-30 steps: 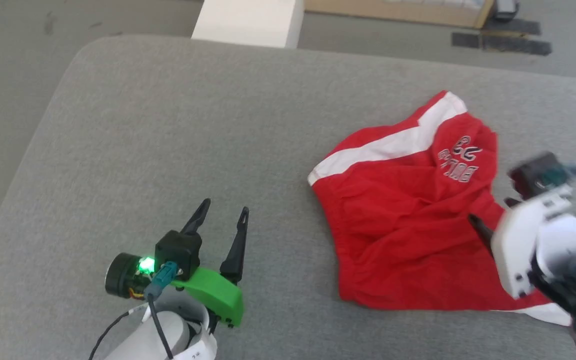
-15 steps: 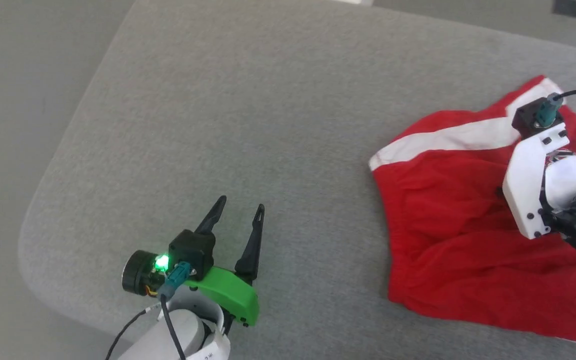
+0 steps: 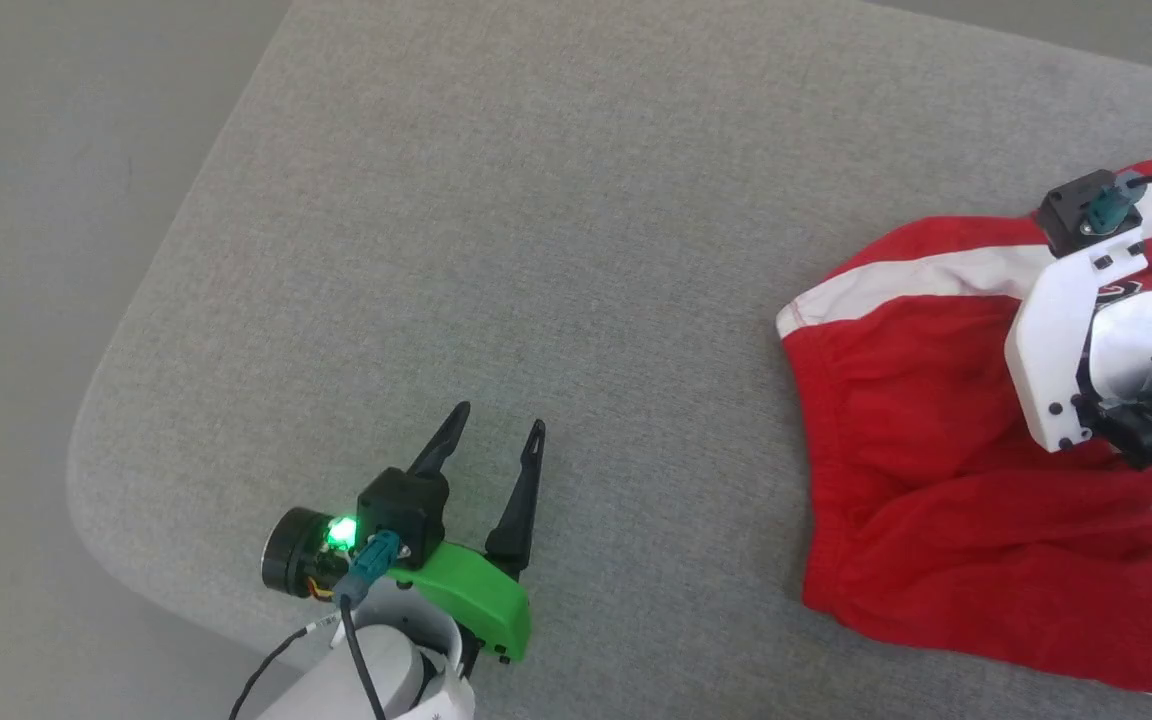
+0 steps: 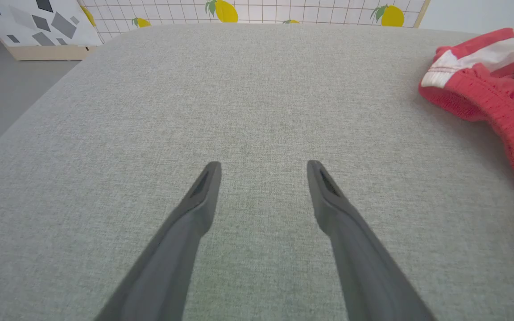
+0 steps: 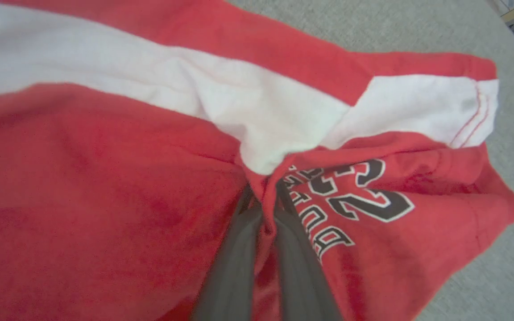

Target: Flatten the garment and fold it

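Observation:
The red shorts (image 3: pixel 916 450) with a white side stripe lie rumpled on the right of the grey cushion (image 3: pixel 536 200). In the right wrist view my right gripper (image 5: pixel 263 187) is shut on a pinched ridge of the shorts (image 5: pixel 105 178), where the white stripe (image 5: pixel 257 107) meets the "BULLS 23" print (image 5: pixel 355 196). From the head, my white right wrist (image 3: pixel 1066 340) covers that spot and hides the fingers. My left gripper (image 3: pixel 498 418) hovers open and empty over bare cushion, well left of the shorts (image 4: pixel 484 84); its open fingers (image 4: pixel 263 164) hold nothing.
The cushion's rounded corner and edge (image 3: pixel 106 440) lie near the left arm, with grey floor (image 3: pixel 36 200) beyond. A lemon-patterned panel (image 4: pixel 225 9) stands behind the cushion's far side in the left wrist view.
The head camera has shifted, sliding the whole scene right. My right arm has moved down onto the shorts at the stripe and print. The left gripper has stayed open but moved slightly lower.

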### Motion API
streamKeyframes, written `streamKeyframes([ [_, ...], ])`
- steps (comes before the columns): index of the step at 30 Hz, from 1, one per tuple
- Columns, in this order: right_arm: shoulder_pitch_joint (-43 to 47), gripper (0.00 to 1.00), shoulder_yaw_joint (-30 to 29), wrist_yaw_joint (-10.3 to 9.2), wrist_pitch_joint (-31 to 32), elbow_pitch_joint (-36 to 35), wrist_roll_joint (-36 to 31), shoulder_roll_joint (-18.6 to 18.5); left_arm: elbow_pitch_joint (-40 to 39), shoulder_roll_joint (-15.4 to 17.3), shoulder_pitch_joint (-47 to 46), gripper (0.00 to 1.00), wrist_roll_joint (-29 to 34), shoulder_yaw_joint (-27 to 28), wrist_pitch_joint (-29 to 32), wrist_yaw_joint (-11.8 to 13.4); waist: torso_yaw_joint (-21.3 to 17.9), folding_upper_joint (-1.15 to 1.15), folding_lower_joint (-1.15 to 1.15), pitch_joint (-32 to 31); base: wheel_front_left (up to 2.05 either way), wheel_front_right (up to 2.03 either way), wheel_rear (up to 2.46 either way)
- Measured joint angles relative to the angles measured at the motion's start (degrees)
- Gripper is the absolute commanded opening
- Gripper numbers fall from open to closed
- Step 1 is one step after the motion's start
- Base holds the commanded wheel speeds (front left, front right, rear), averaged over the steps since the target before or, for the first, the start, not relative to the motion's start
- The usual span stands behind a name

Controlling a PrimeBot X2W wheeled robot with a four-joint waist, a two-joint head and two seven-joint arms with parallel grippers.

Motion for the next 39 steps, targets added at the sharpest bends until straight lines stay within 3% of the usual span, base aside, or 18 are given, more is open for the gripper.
streamKeyframes([
  [12,-1.7,0.00,-9.2,0.00,-1.7,-2.4,-2.7,1.5,0.1,-0.4,-0.1,1.00,0.0,-0.9,0.1,-0.1,-2.3,0.00,0.00,-2.1,0.00,0.00,0.00],
  [19,-9.4,0.00,-12.3,0.00,-0.6,3.0,-7.3,2.0,0.1,-1.7,-1.3,1.00,0.0,-1.2,0.1,-1.1,-0.5,0.00,0.00,0.6,0.00,0.00,0.00],
  [26,-16.2,0.00,-12.5,0.00,-4.7,12.8,-13.6,0.6,0.6,-3.3,-2.2,1.00,0.2,-1.1,0.0,-1.6,2.4,0.00,0.00,3.2,0.00,0.00,0.00],
  [27,-16.5,0.12,-11.8,0.00,-5.0,14.5,-14.3,0.4,0.7,-3.4,-2.2,1.00,0.2,-1.0,0.0,-1.6,2.7,0.00,0.00,3.6,0.00,0.00,0.00],
  [28,-16.6,1.00,-11.1,0.00,-5.5,16.0,-14.7,0.3,0.9,-3.4,-2.3,1.00,0.2,-0.9,-0.1,-1.6,3.1,0.00,0.00,3.8,0.00,0.00,0.00],
  [39,-16.6,1.00,-4.8,0.00,-17.6,20.9,-10.3,1.7,1.4,-3.1,-2.5,1.00,0.6,1.3,-0.3,-1.6,1.1,0.00,0.01,2.1,0.00,0.00,0.00],
])
